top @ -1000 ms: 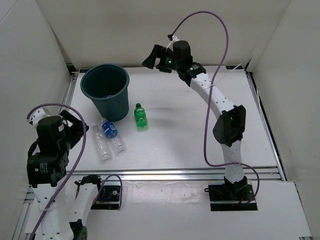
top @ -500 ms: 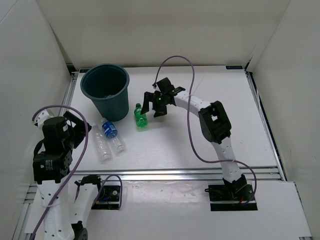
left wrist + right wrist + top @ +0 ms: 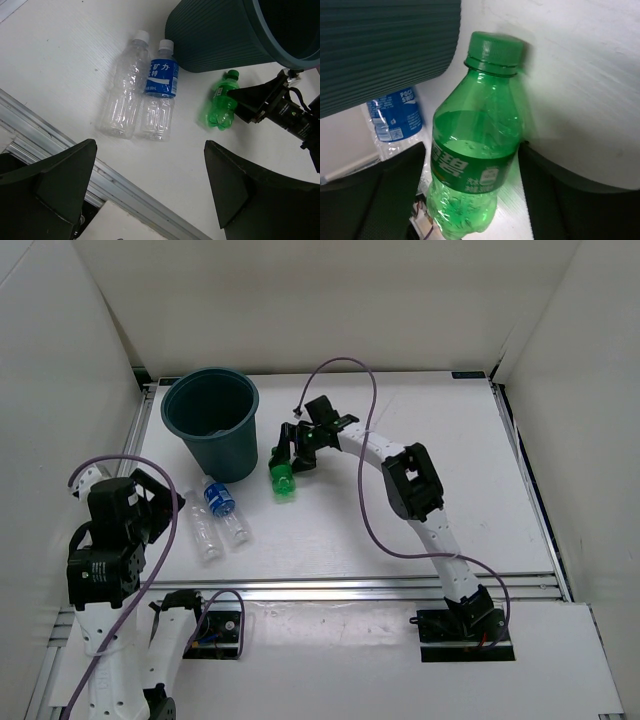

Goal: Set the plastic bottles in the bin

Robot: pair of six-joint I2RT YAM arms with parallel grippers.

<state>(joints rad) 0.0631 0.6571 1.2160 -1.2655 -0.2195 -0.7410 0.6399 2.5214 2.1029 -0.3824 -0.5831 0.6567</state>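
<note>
Three bottles lie on the table (image 3: pixel 480 500): the green bottle (image 3: pixel 283 480) just beside the base of the bin (image 3: pixel 225 452), and the blue-label bottle (image 3: pixel 222 504) and clear bottle (image 3: pixel 206 532) touching side by side, farther to the near left. The right gripper (image 3: pixel 292 458) is open and low over the green bottle, one jaw on either side; whether they touch it I cannot tell. The left gripper (image 3: pixel 150 150) hangs spread wide, holding nothing, above the clear pair.

Top external looks steeply down on the whole table (image 3: pixel 320 530). Left wrist views the bin (image 3: pixel 215 35) obliquely from well back; right wrist sits close beside it. All share the green bottle (image 3: pixel 475 150).
</note>
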